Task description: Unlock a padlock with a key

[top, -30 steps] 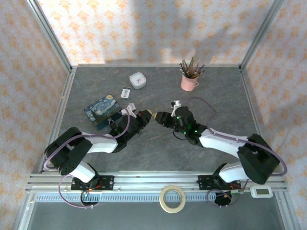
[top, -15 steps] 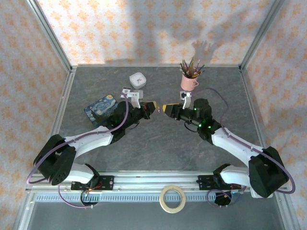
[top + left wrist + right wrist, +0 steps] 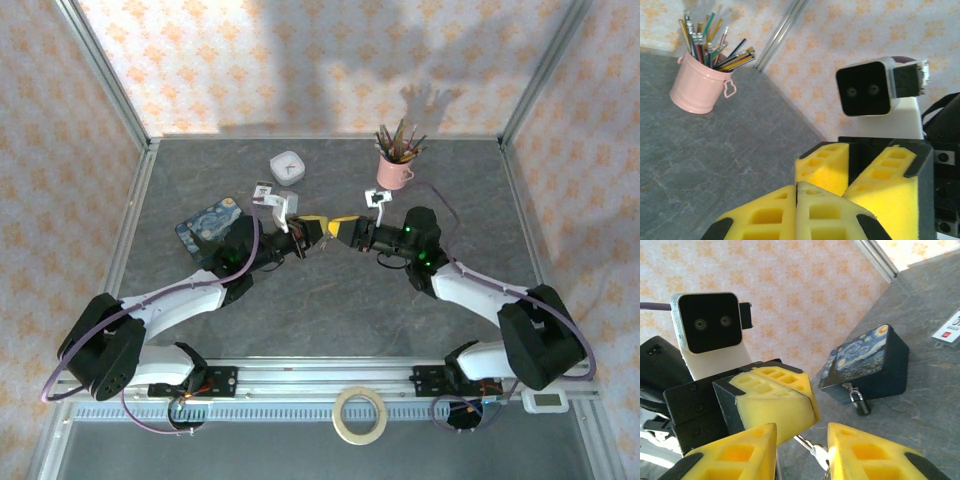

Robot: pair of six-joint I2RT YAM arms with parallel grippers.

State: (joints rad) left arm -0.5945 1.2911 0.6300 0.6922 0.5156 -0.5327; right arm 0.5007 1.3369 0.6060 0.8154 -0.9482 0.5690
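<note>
In the right wrist view the thin silvery key (image 3: 812, 446) pokes out from under the shut yellow fingers of my left gripper (image 3: 809, 402), its head and ring towards the camera. My right gripper (image 3: 801, 432) is open, one finger on each side of the key without touching it. The tiny dark padlock (image 3: 860, 403) hangs from the hasp of the blue Starry Night box (image 3: 865, 362) on the table behind. From above, the left gripper (image 3: 313, 225) and right gripper (image 3: 340, 225) meet tip to tip over the table's middle. In the left wrist view my left gripper (image 3: 797, 187) is shut and faces the open right gripper (image 3: 852, 165).
A pink cup of pencils (image 3: 395, 170) (image 3: 697, 87) stands at the back right. A white clock (image 3: 288, 167) and a white-and-black card (image 3: 263, 192) (image 3: 950, 330) lie behind the box. A tape roll (image 3: 360, 415) sits on the front rail.
Both arms have lifted and swung towards the back of the table. The two grippers' tips have come closer together, the left still shut.
</note>
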